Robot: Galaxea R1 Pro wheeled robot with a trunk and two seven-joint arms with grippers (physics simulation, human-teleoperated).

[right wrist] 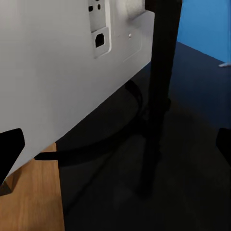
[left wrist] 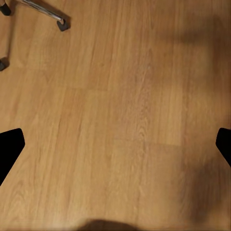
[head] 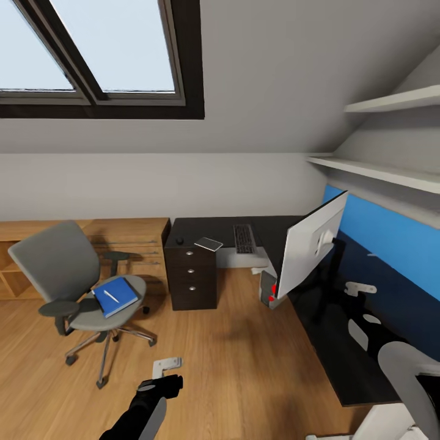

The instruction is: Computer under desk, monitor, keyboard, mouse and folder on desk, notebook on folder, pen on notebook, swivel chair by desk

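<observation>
The folder [head: 116,296] lies flat on the seat of the swivel chair [head: 58,263], a white pen [head: 110,296] resting on it. We judge it light, stiff and slick, best pinched at an overhanging edge and kept level so the pen stays on. Our left gripper [head: 167,366] hangs over the wooden floor [left wrist: 120,120], fingers spread and empty. Our right gripper's fingers, spread too, face the monitor [right wrist: 53,72] back on the desk [head: 342,330].

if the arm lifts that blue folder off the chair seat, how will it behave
The folder looks thin and flat, so it may flex if gripped at one edge. The pen lies loose on top and would likely roll off. The swivel chair is on casters and might shift.
</observation>
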